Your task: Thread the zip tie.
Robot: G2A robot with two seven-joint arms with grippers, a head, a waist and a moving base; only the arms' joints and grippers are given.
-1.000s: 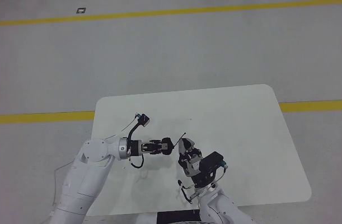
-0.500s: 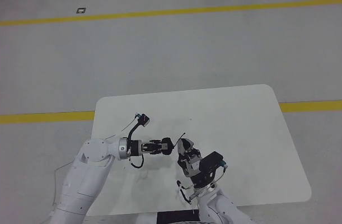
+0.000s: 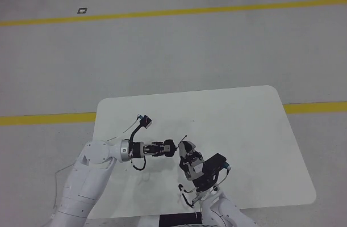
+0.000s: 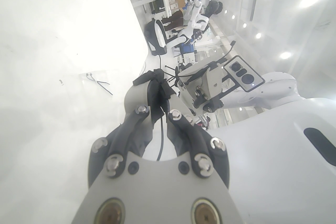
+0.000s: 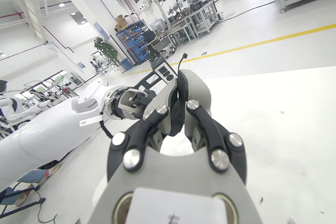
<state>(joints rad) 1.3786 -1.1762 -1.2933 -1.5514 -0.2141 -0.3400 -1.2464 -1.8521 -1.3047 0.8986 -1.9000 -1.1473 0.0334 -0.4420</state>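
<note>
Right arm is raised from the table's (image 3: 247,113) 6 o'clock edge, wrist angled toward 11 o'clock. Right gripper (image 3: 186,148) (image 5: 179,88) is held above the surface, slightly to 9 o'clock of centre. Its fingers are pressed together on the zip tie (image 5: 180,66) (image 3: 183,139), whose head end is seen standing out past the fingertips toward 1 o'clock. Left arm is stretched in from 8 o'clock, forearm level and pointed at 3 o'clock. Left gripper (image 3: 172,147) (image 4: 157,83) is set just beside the right one, tips facing. Its fingers are clamped on a black strand of zip tie (image 4: 161,135), which is trailed back between them. Farther out, loose black ties (image 4: 99,82) are laid flat on the table.
</note>
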